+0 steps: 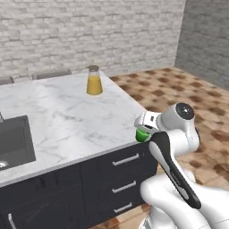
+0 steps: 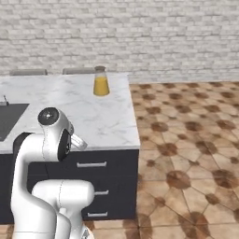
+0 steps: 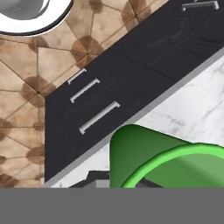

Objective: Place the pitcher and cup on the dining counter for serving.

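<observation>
The pitcher (image 1: 94, 80) (image 2: 101, 81), clear glass with orange liquid and a brown lid, stands upright near the far right end of the dining counter (image 1: 67, 116) (image 2: 109, 116). My gripper (image 1: 144, 132) is shut on the green cup (image 1: 142, 135) (image 3: 166, 162) at the counter's front edge near its right corner. In the hand view the cup hangs over the marble (image 3: 197, 105) just inside that edge. Whether it touches the top I cannot tell. The cup partly hides the fingertips.
A dark sink (image 1: 13, 141) (image 2: 9, 119) is set into the counter's left part. Grey chair backs (image 1: 51, 74) (image 2: 28, 72) line the far edge. Dark drawers with silver handles (image 1: 120, 179) (image 3: 98, 116) front the base. Tiled floor (image 2: 186, 140) lies to the right.
</observation>
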